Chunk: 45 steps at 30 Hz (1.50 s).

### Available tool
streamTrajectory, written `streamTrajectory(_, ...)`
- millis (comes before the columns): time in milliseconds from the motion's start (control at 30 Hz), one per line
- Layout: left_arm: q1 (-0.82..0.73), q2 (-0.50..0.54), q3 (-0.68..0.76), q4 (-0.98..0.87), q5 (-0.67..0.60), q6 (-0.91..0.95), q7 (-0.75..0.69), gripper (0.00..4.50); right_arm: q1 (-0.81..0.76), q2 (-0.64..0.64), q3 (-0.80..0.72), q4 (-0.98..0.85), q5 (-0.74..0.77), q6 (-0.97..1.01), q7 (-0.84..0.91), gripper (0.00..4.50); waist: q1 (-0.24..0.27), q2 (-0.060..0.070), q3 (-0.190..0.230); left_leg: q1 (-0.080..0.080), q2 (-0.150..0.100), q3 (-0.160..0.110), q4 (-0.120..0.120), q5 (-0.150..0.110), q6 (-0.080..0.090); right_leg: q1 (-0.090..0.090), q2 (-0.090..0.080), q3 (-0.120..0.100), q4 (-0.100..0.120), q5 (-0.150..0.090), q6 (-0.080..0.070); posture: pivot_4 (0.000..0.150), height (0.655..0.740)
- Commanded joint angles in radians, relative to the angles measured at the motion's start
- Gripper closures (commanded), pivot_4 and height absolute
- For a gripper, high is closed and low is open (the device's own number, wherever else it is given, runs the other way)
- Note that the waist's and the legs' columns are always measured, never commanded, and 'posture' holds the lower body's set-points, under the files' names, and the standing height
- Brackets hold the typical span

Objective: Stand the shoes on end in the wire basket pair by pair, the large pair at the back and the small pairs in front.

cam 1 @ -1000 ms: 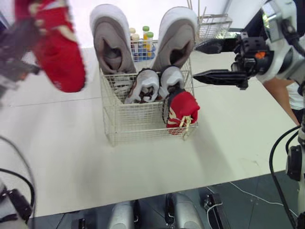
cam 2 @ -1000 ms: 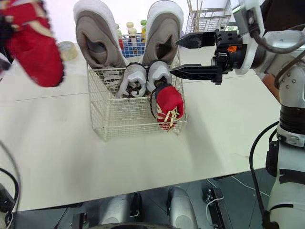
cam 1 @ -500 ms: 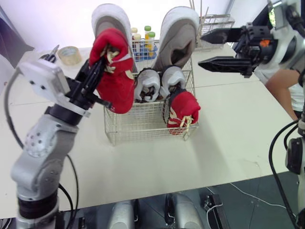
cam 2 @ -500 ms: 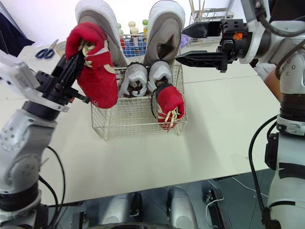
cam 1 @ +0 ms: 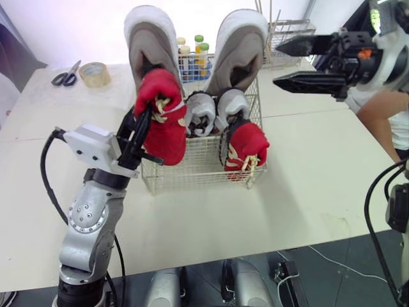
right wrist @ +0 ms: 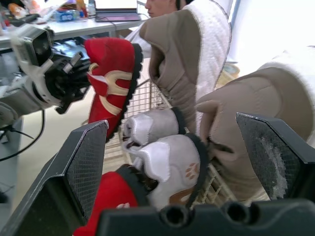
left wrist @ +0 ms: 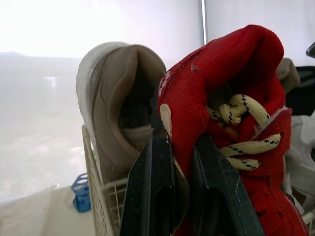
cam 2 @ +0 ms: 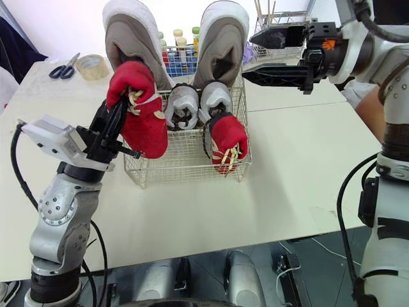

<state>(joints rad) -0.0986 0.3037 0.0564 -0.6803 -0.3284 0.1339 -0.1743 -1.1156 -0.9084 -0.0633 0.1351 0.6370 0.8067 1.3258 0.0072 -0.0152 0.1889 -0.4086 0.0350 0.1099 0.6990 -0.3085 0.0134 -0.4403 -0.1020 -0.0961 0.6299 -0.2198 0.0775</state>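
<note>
The wire basket (cam 1: 192, 173) stands mid-table. At its back the large beige pair (cam 1: 150, 48) (cam 1: 239, 45) stands on end. A small grey-and-white pair (cam 1: 203, 112) (cam 1: 231, 105) stands in front of them. One red shoe (cam 1: 245, 147) sits at the basket's front right corner. My left gripper (cam 1: 142, 128) is shut on the second red shoe (cam 1: 163, 118), pinching its collar (left wrist: 177, 113), and holds it toe-down over the basket's front left. My right gripper (cam 1: 278, 62) hovers open above and to the right of the basket, holding nothing.
Scissors (cam 1: 66, 77) and a tape roll (cam 1: 94, 73) lie at the back left. Bottles in a blue rack (cam 1: 190, 54) stand behind the basket, and another wire rack (cam 1: 287, 38) at the back right. A person's arm (cam 1: 383, 121) is at the right edge.
My left arm has swung the red shoe from high at the far left down to the basket's front left. The right gripper has drifted slightly up and right, staying open.
</note>
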Motion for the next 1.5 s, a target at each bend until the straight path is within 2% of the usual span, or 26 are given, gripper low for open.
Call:
streamTrajectory(33, 0.041, 0.006, -0.019, -0.005, 0.054, -0.081, -0.049, 4.48, 0.011, -0.022, -0.051, -0.065, 0.045, 0.034, -0.007, 0.00, 0.003, 0.000, 0.000, 0.000, 0.000, 0.000, 0.000, 0.000, 0.000, 0.000, 0.000, 0.000, 0.000, 0.000, 0.000, 0.150, 0.7400)
streamTrajectory(267, 0.072, -0.001, -0.012, 0.065, 0.056, -0.094, -0.096, 4.48, 0.041, -0.026, -0.069, -0.092, 0.072, 0.066, -0.023, 0.00, 0.005, 0.001, 0.000, 0.000, 0.000, 0.000, 0.000, -0.002, 0.004, 0.000, 0.000, 0.000, 0.000, 0.000, 0.000, 0.150, 0.7400)
streamTrajectory(467, 0.135, 0.014, -0.011, 0.028, -0.074, 0.000, -0.145, 4.48, 0.059, -0.031, -0.085, -0.102, 0.089, 0.085, -0.038, 0.00, 0.004, 0.002, -0.001, 0.000, 0.000, 0.000, 0.000, -0.003, 0.004, 0.000, -0.001, 0.000, 0.000, 0.000, 0.000, 0.150, 0.7400)
streamTrajectory(633, 0.161, 0.029, 0.009, 0.017, -0.119, 0.016, -0.174, 2.45, 0.070, -0.027, -0.090, -0.105, 0.099, 0.080, -0.048, 0.00, 0.005, 0.003, -0.002, 0.001, 0.000, 0.000, 0.000, -0.003, 0.005, 0.000, 0.000, 0.000, 0.000, 0.000, 0.000, 0.150, 0.7400)
streamTrajectory(767, 0.184, 0.041, 0.032, -0.013, -0.148, 0.063, -0.175, 0.40, 0.080, -0.024, -0.091, -0.100, 0.101, 0.068, -0.051, 0.00, 0.005, 0.003, -0.002, 0.000, 0.000, -0.002, 0.000, -0.003, 0.005, 0.001, 0.000, -0.001, 0.000, 0.000, 0.000, 0.150, 0.7400)
streamTrajectory(800, 0.191, 0.047, 0.044, -0.027, -0.167, 0.080, -0.173, 0.01, 0.082, -0.023, -0.091, -0.098, 0.101, 0.065, -0.050, 0.00, 0.004, 0.003, -0.002, 0.000, 0.000, -0.002, 0.000, -0.003, 0.005, 0.001, 0.000, -0.001, 0.001, 0.000, 0.000, 0.150, 0.7400)
streamTrajectory(1033, 0.284, 0.127, 0.214, -0.156, -0.521, 0.267, -0.122, 0.01, 0.105, -0.005, -0.087, -0.084, 0.097, 0.037, -0.049, 0.00, 0.003, 0.003, -0.002, 0.000, 0.000, -0.002, 0.000, -0.002, 0.004, 0.001, 0.000, -0.001, 0.001, 0.000, 0.000, 0.150, 0.7400)
streamTrajectory(1267, 0.411, 0.301, 0.445, -0.165, -0.963, 0.364, -0.086, 0.01, 0.114, 0.006, -0.083, -0.064, 0.091, 0.018, -0.045, 0.00, 0.004, 0.003, -0.002, 0.001, 0.000, -0.003, 0.001, -0.002, 0.003, 0.001, 0.000, -0.001, 0.000, 0.000, 0.000, 0.150, 0.7400)
streamTrajectory(1433, 0.445, 0.384, 0.619, -0.065, -1.103, 0.365, -0.082, 0.01, 0.130, -0.013, -0.108, -0.034, 0.093, 0.026, -0.052, 0.00, 0.003, 0.003, -0.002, 0.001, 0.000, -0.003, 0.001, 0.000, 0.000, 0.001, 0.000, -0.001, 0.000, 0.000, -0.001, 0.150, 0.7400)
streamTrajectory(1467, 0.446, 0.398, 0.652, -0.042, -1.101, 0.367, -0.070, 0.01, 0.137, -0.020, -0.118, -0.026, 0.093, 0.027, -0.054, 0.00, 0.003, 0.003, -0.002, 0.001, 0.000, -0.003, 0.000, 0.000, 0.000, 0.001, 0.000, -0.001, 0.000, 0.000, -0.001, 0.150, 0.7400)
streamTrajectory(1500, 0.445, 0.434, 0.692, 0.003, -1.046, 0.382, -0.042, 0.01, 0.145, -0.034, -0.142, -0.003, 0.102, 0.038, -0.055, 0.00, 0.003, 0.004, -0.001, 0.001, 0.000, -0.003, 0.000, 0.000, 0.000, 0.001, 0.000, -0.001, 0.000, 0.000, -0.001, 0.150, 0.7400)
